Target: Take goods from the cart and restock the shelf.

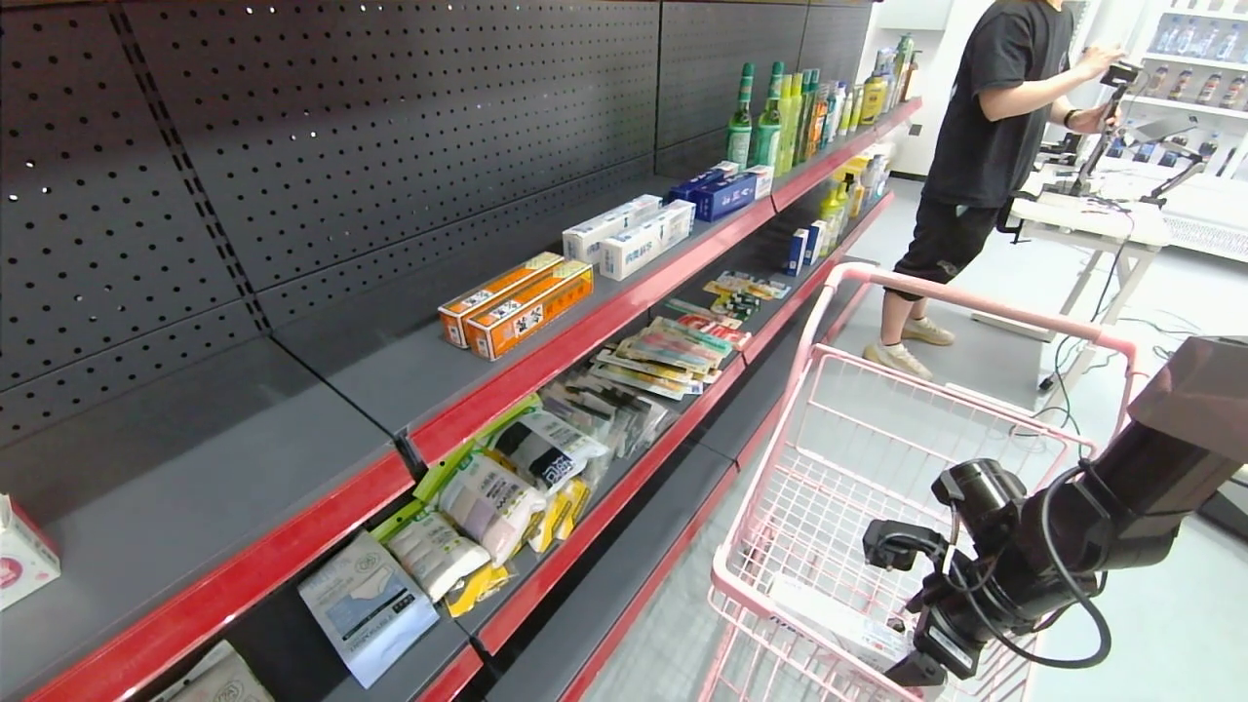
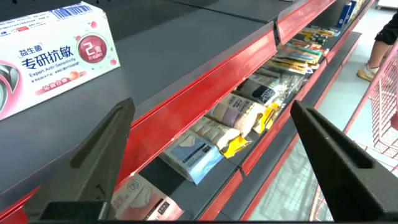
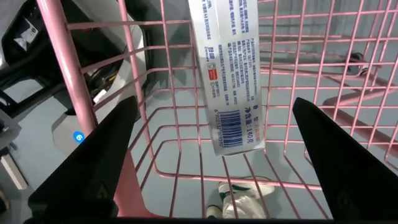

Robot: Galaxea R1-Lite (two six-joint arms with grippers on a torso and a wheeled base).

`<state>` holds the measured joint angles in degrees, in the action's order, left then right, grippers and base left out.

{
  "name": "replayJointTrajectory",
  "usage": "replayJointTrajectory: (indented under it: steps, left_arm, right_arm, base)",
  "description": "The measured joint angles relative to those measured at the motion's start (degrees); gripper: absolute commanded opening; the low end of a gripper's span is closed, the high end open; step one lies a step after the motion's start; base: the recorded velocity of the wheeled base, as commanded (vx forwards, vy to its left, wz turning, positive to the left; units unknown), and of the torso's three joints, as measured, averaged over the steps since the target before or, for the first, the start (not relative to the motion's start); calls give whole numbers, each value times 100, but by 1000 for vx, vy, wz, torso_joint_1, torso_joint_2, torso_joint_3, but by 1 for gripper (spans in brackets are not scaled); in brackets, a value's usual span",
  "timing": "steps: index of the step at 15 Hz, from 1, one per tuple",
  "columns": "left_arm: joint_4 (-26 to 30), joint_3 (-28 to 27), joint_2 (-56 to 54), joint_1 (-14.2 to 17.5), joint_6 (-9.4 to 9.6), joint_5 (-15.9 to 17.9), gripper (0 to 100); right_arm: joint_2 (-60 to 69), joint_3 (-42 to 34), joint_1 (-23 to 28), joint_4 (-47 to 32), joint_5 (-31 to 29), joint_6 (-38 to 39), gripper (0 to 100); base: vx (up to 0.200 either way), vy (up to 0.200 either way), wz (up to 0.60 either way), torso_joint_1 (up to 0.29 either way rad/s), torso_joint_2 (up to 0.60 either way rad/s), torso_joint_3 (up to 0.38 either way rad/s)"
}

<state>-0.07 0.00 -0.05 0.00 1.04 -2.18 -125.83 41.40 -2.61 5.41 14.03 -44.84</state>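
Lower right in the head view, the robot's right arm dips into the pink cart (image 1: pixel 975 304). Its right pincer (image 3: pixel 214 102) is spread wide over a long white box (image 3: pixel 227 62) that sits inside the wire basket. The left pincer (image 2: pixel 211 106), its fingers likewise wide apart, hangs over the grey top shelf (image 1: pixel 244 458), near a white toothpaste box (image 1: pixel 19 561) at the frame's far left edge.
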Motion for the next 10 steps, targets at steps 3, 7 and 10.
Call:
replayJointTrajectory:
  steps: [3, 7, 10]
  left_arm:
    - [0, 0, 0, 0, 2, 0, 100]
    - [-6, 0, 0, 0, 9, 0, 100]
    - [-2, 0, 0, 2, 11, 0, 100]
  right_arm:
    - [-145, -22, -2, 340, 0, -40, 100]
    - [-250, -50, -4, 424, 0, -158, 100]
    - [-262, -55, -2, 429, 0, -158, 100]
  base:
    - [0, 0, 0, 0, 0, 0]
    - [0, 0, 0, -35, 90, 59]
    - [0, 0, 0, -111, 269, 160]
